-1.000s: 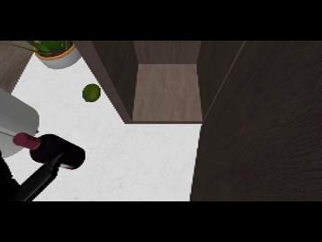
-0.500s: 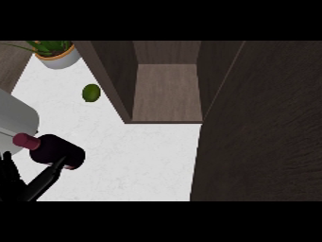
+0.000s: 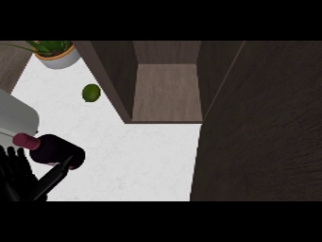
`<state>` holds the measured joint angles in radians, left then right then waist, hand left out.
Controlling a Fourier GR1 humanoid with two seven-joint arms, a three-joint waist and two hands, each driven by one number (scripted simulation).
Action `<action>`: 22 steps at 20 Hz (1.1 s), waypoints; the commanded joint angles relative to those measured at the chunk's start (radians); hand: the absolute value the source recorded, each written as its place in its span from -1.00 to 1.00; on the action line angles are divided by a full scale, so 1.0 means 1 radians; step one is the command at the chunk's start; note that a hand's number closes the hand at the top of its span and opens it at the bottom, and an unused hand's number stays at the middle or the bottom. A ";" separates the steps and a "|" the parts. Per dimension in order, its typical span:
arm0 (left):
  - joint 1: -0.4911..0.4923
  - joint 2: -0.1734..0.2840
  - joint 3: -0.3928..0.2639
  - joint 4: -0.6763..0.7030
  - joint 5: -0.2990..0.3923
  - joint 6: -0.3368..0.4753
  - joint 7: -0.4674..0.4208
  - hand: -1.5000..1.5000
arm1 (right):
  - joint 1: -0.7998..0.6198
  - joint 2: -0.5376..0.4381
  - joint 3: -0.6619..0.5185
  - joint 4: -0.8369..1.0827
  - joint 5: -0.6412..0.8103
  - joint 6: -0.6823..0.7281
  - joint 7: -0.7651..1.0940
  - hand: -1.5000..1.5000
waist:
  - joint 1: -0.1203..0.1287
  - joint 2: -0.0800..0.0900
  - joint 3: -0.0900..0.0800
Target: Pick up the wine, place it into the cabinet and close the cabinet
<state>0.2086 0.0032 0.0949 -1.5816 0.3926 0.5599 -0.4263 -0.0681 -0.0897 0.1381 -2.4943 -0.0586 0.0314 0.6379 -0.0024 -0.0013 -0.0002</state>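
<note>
The wine [image 3: 52, 149] stands on the white tabletop [image 3: 142, 156] at lower left, well apart from the open cabinet [image 3: 167, 92]. The left hand [image 3: 17, 177] sits just beside it with fingers straight and spread, thumb overlapping the bottle in view, holding nothing. A lime [image 3: 91, 92] and plant [image 3: 55, 52] lie farther back.

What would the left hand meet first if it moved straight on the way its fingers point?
Probably the wine bottle: the left hand is open just below it, fingers pointing up toward its neck. Depth is unclear, so the fingers might pass beside it.
</note>
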 commanded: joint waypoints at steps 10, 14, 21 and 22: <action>-0.045 -0.003 0.067 0.256 0.092 -0.129 -0.193 -1.00 | 0.050 0.013 0.030 -0.127 -0.026 0.003 0.027 -1.00 | 0.000 0.000 0.000; -0.105 -0.003 0.062 0.302 0.074 -0.092 -0.178 -1.00 | 0.035 -0.025 -0.040 -0.163 -0.093 0.019 0.069 -1.00 | -0.003 0.000 0.000; -0.146 0.002 0.104 0.420 0.118 -0.191 -0.245 -1.00 | -0.032 0.008 0.037 -0.123 0.021 -0.033 0.089 -1.00 | -0.001 0.001 -0.001; -0.149 0.018 0.089 0.353 0.110 -0.142 -0.169 -1.00 | 0.041 -0.015 -0.009 -0.170 -0.069 0.009 0.071 -1.00 | -0.003 0.000 0.000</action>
<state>0.0880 0.0128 0.1734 -1.2493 0.4942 0.4265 -0.6095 -0.0903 -0.0878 0.1587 -2.4997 -0.0522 0.0199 0.6701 -0.0040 -0.0014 -0.0005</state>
